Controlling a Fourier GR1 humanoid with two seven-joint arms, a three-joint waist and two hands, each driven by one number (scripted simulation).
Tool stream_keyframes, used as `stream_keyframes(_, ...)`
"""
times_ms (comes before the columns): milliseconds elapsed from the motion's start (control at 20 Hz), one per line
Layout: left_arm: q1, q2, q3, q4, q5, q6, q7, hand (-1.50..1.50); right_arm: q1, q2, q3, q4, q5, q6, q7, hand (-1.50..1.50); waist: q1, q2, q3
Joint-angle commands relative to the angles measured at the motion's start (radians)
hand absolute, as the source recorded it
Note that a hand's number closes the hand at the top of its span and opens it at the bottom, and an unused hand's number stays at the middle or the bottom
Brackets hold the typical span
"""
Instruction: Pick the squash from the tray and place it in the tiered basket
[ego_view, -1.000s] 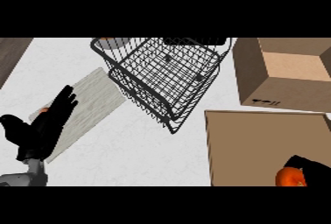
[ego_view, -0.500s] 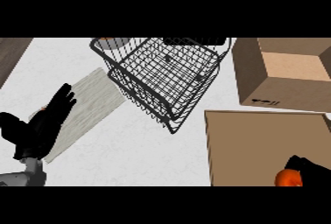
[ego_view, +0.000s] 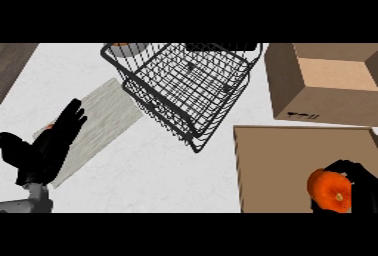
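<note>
My right hand (ego_view: 353, 175) curls round the squash (ego_view: 330, 189) at lower right; swinging toward the tiered basket (ego_view: 184, 85), it could clip the box (ego_view: 325, 82). Left hand (ego_view: 52, 145) rests, fingers straight.

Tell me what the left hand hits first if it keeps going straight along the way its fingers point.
Probably the grey tray: the left hand points up-right across it. Beyond lies the wire basket, though height above the tray is unclear.

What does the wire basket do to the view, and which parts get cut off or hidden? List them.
Head view: the steep downward angle makes the tiered basket lean and splay; the right hand, curled round the orange squash, is clipped at the lower right; the left hand covers part of the grey tray.
</note>
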Motion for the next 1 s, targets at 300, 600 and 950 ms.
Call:
stream_keyframes(300, 0.017, -0.019, -0.014, 0.002, -0.037, 0.004, -0.036, 0.0, -0.165, 0.113, 0.121, -0.382, 0.011, 0.072, 0.122, 1.5, 0.016, 0.004, 0.0)
stream_keyframes(600, -0.069, 0.003, 0.035, 0.054, -0.004, -0.021, 0.006, 0.0, -0.462, 0.156, 0.17, -0.381, -0.032, 0.347, 0.296, 1.5, 0.014, 0.006, 0.0)
stream_keyframes(950, -0.052, -0.017, 0.009, 0.037, -0.032, -0.02, 0.01, 0.0, -0.93, 0.315, 0.16, -0.027, -0.002, 0.406, 0.445, 1.5, 0.025, 0.007, 0.0)
